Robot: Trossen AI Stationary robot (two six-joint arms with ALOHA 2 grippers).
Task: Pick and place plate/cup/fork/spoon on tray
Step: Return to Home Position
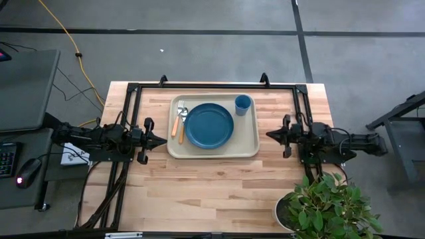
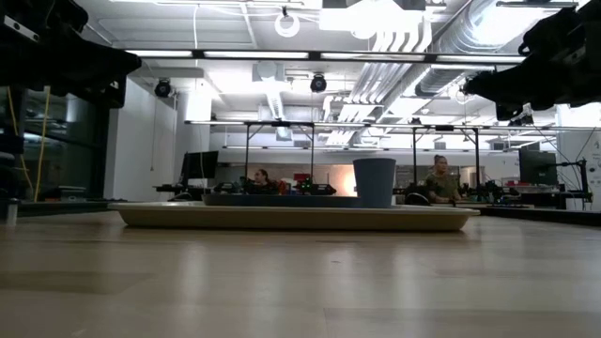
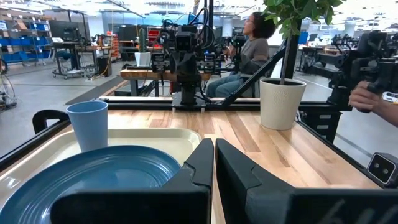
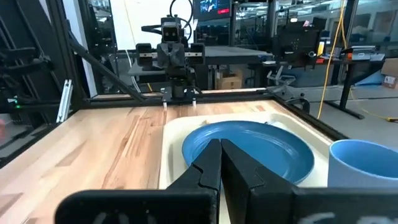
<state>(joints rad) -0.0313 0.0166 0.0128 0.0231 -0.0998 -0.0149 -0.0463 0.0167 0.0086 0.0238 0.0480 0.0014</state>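
Observation:
The cream-beige tray [image 1: 249, 145] lies flat on the wooden table. On it rest the dark blue plate [image 1: 209, 125], the light blue cup [image 1: 243, 103] standing upright at its far right corner, and the fork [image 1: 177, 117] and spoon [image 1: 182, 122] with orange handles, side by side left of the plate. My left gripper [image 1: 161, 141] is shut and empty just left of the tray. My right gripper [image 1: 270, 135] is shut and empty just right of the tray. The plate [image 3: 93, 180] and cup [image 3: 88, 124] show in the left wrist view, and in the right wrist view [image 4: 249, 146].
A potted plant [image 1: 325, 206] in a white pot stands at the table's near right corner. A black frame [image 1: 212, 86] runs along the table's far and side edges. Bare wood lies in front of the tray. People sit in the room beyond the table.

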